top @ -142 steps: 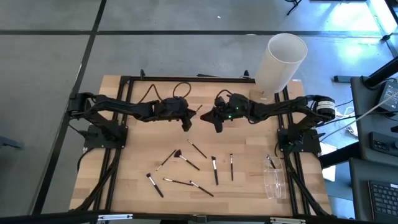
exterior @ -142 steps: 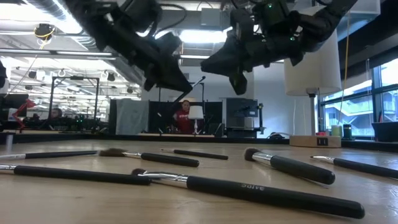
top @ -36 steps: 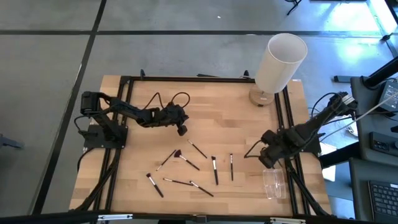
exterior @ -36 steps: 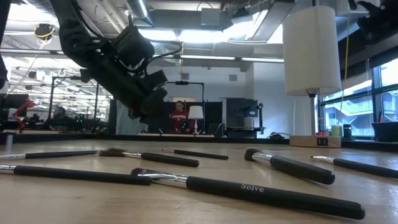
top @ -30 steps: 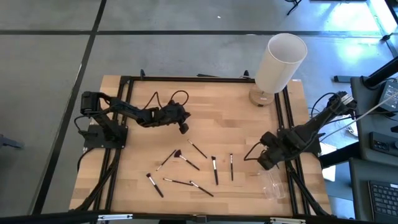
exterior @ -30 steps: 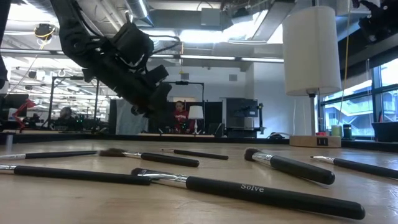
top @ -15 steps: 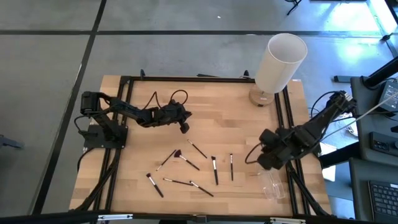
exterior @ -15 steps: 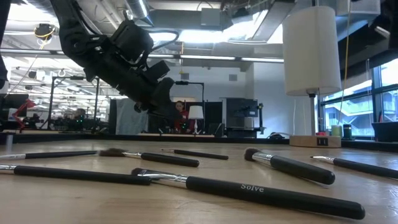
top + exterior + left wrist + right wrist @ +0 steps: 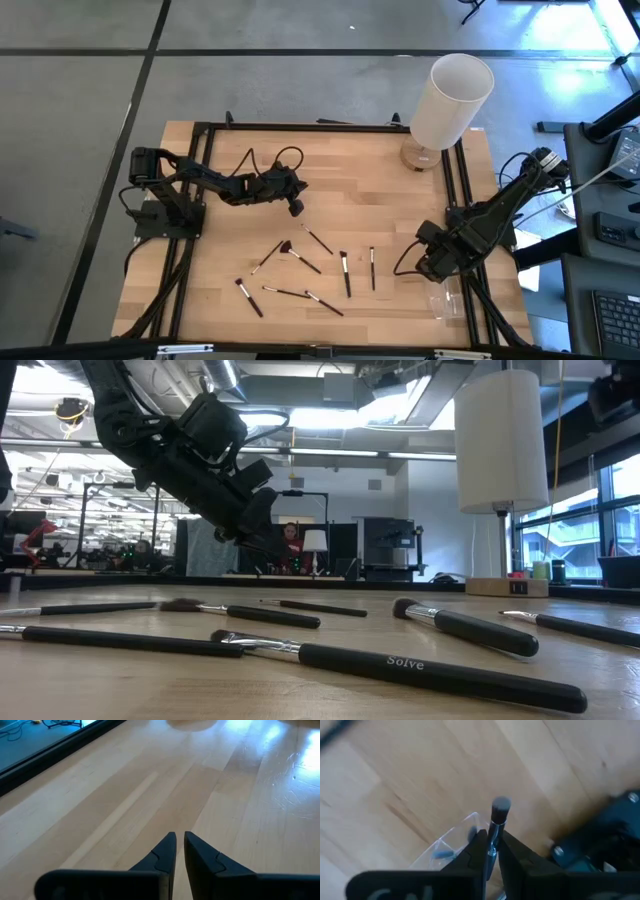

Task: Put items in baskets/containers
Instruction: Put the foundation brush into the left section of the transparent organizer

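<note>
Several thin makeup brushes lie flat on the wooden table's near middle; the low view shows them close up. One more brush is in my right gripper, which points down at the table's right near side, over the clear plastic box. The same box shows below the fingers in the right wrist view. My left gripper hangs shut and empty above bare wood at the left middle. My right gripper pinches the brush between its two fingers at the silver ferrule, just behind the bristle head. The fingers come from above, pointing down, and the brush runs along them. Its dark bristle head sticks out past the fingertips, clear of table and box.
A tall white cylinder on a round wooden base stands at the far right corner. Black rails frame the table's left and right sides. Bare wood lies across the far middle.
My right gripper, now shut on the brush, has shifted a little toward the table's near edge and lower, over the clear box, and has rolled slightly. The brushes on the table lie where they were.
</note>
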